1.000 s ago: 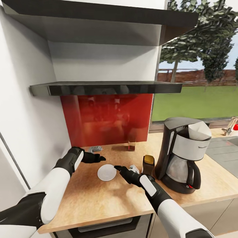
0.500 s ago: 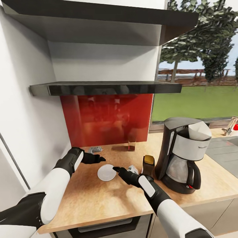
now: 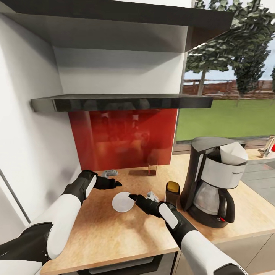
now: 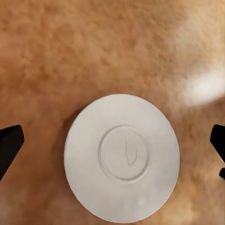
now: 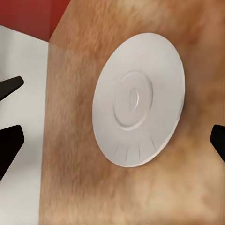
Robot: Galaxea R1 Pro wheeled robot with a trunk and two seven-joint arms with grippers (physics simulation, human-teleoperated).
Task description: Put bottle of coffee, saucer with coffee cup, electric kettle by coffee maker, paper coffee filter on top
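Saucer [image 3: 123, 201]: flat white dish, centre-frame on the kitchen countertop [image 3: 114, 233] left of the coffee maker [image 3: 214, 181], likely light, rigid, slippery, chip-prone (take by rim); right gripper [image 3: 133, 198] and left gripper [image 3: 117, 184] both spread, empty.

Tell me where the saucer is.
In the head view, the saucer lies flat on the kitchen countertop, between the left gripper and right gripper, left of the bottle of coffee.

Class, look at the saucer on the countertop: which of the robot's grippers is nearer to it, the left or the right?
Right. The right gripper has its tip at the saucer's edge, on the coffee maker's side. The left gripper hovers just beyond the saucer's far rim, with a gap between.
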